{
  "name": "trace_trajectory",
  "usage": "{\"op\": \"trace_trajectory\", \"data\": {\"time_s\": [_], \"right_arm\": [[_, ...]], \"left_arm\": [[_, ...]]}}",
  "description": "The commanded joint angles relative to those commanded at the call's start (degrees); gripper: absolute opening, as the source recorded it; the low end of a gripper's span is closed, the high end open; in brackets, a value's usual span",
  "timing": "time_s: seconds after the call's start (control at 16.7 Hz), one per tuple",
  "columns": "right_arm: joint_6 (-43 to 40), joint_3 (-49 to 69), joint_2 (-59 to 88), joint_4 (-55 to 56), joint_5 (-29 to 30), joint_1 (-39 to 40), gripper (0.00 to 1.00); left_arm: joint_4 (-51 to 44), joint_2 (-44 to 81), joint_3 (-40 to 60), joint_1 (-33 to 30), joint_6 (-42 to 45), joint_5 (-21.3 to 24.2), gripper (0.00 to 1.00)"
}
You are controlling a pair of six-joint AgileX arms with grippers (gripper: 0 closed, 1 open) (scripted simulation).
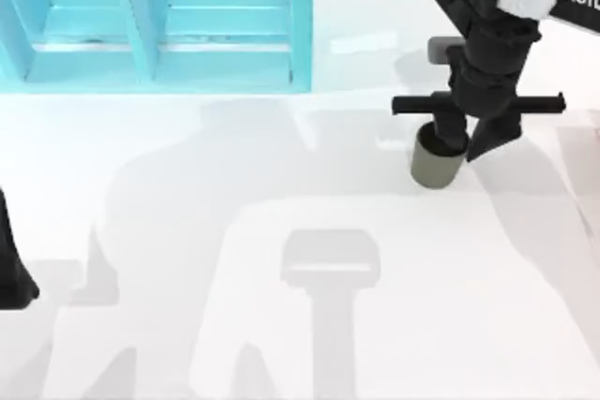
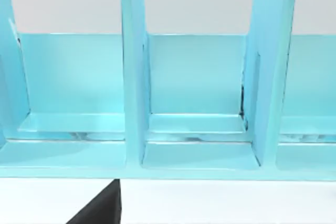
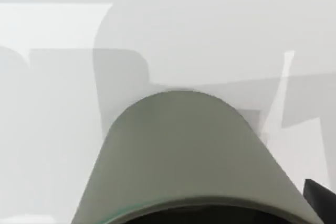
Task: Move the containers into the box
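While the left arm (image 1: 11, 269) sits parked at the left edge of the top view, the right arm of the AgileX pair reaches in from the upper right. Right gripper (image 1: 467, 142) is at the mouth of the olive-grey cup (image 1: 435, 166): one finger (image 1: 448, 133) dips inside the rim, the other finger (image 1: 492, 138) hangs just outside the cup's right wall. Whether the fingers press the wall or merely straddle it cannot be told.

Cup stands upright on the white table (image 1: 281, 325), right of centre, well apart from the light blue box (image 1: 155, 21) at the upper left. Box has upright dividers forming compartments.

Right wrist view: tapered olive-grey cup (image 3: 184, 150) close up, its dark opening at the near edge, white table behind, a dark fingertip (image 3: 321, 195) beside it.

Left wrist view: box (image 2: 197, 87) seen from the front, two blue dividers between compartments; a dark finger (image 2: 102, 208) of the left gripper shows low over the table. Left gripper state cannot be told.
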Motion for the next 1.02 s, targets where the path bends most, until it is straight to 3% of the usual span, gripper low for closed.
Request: {"op": "trace_trajectory", "data": {"time_s": [0.6,1.02], "right_arm": [[-0.1,0.2,-0.2,-0.2,0.0,-0.3,0.0],[-7.6,5.7,-4.8,-11.3,0.0,-8.0,0.0]], "left_arm": [[0.0,0.0,0.0,0.0,0.0,0.0,1.0],[0.0,0.0,0.0,0.0,0.0,0.0,1.0]]}}
